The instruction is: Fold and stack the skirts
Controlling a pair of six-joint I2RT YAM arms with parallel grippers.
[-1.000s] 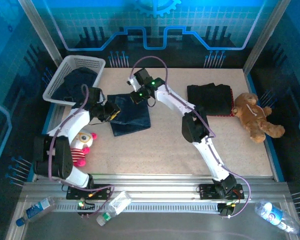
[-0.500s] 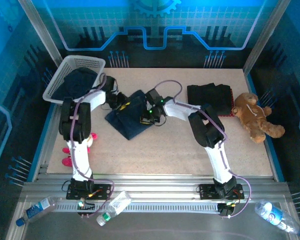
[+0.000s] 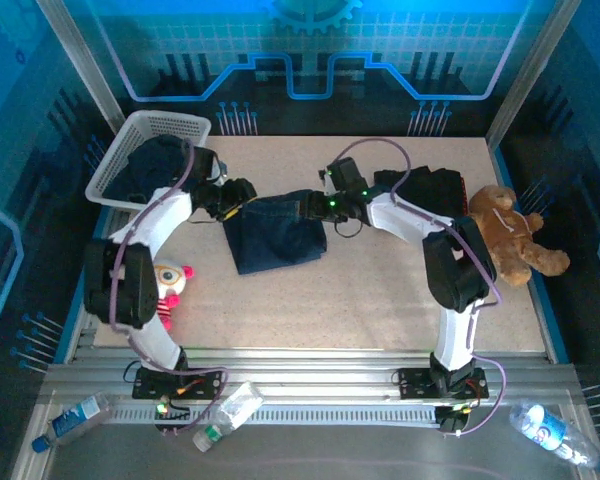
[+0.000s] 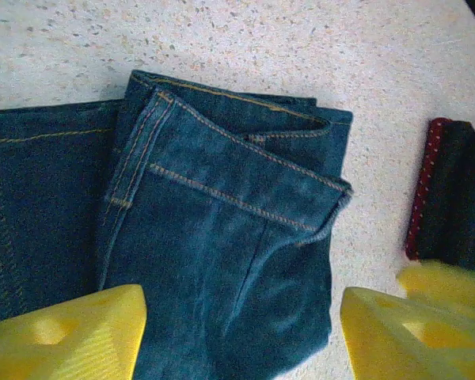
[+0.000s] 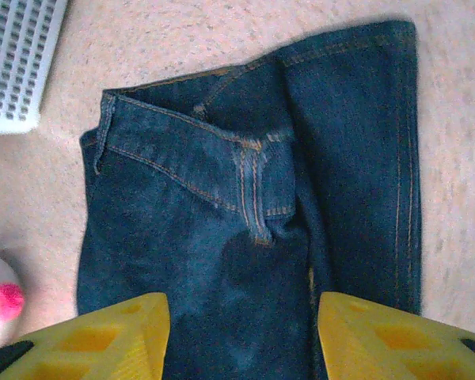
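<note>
Hovers w/ left gripper [image 3: 232, 197] and right gripper [image 3: 313, 205] both spread, gripping nothing, at opp. edges of folded jeans [image 3: 275, 232] lying mid-table, near black-over-red stack [image 3: 420, 200] on its right; prob. needs lifting onto that stack next. Risks springing the loose top flap open if pinched thru one layer only or raised unevenly; could also drag along table and knock stack askew.

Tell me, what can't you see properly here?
Top view: the cloth in the basket is too dark to count.
Top view: the plush toy is half hidden by the left arm.
Left wrist view: the red-edged dark pile is cut off by the frame edge and a yellow finger.
</note>
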